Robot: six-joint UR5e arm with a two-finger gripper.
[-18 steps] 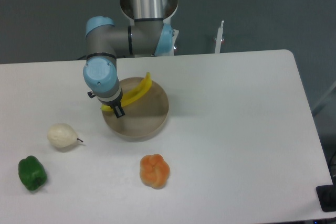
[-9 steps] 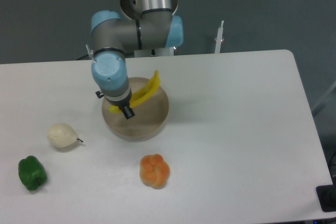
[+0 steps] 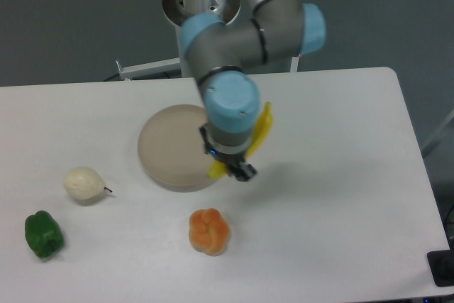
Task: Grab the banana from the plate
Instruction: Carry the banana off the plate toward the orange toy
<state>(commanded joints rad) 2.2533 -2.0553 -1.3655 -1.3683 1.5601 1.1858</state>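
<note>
Camera: banana (image 3: pixel 261 127) in claw (image 3: pixel 230 168).

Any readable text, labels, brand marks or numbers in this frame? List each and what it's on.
None readable.
No print shows on the arm, the banana held in the tool, the plate, the toy foods or the table.

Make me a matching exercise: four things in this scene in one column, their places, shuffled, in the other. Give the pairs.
Things:
1. banana
2. plate
3. green pepper
4. pear

Places:
A. table's front left corner
B. bare, left of the gripper
C. held in the gripper, off the plate
D. between pepper and plate

Pairs: 1-C, 2-B, 3-A, 4-D
</note>
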